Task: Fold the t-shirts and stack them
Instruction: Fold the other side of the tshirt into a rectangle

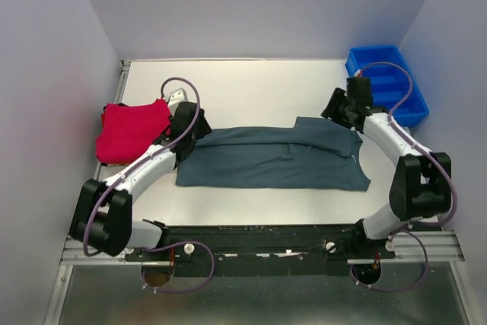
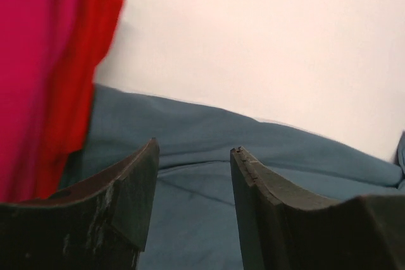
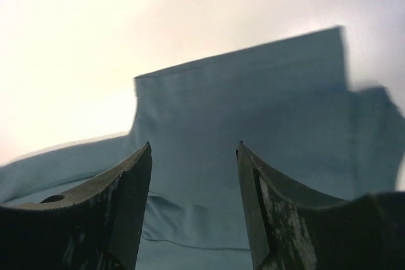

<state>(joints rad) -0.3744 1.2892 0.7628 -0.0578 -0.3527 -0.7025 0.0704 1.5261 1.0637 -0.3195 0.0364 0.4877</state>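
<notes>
A dark slate grey-teal t-shirt lies folded lengthwise in a long band across the table's middle. It also shows in the left wrist view and the right wrist view. A folded red t-shirt lies at the table's left edge and fills the left of the left wrist view. My left gripper is open and empty over the grey shirt's left end. My right gripper is open and empty over the shirt's right end.
A blue plastic bin stands at the back right corner behind my right arm. The white table has grey walls on three sides. The arms' black base rail runs along the near edge.
</notes>
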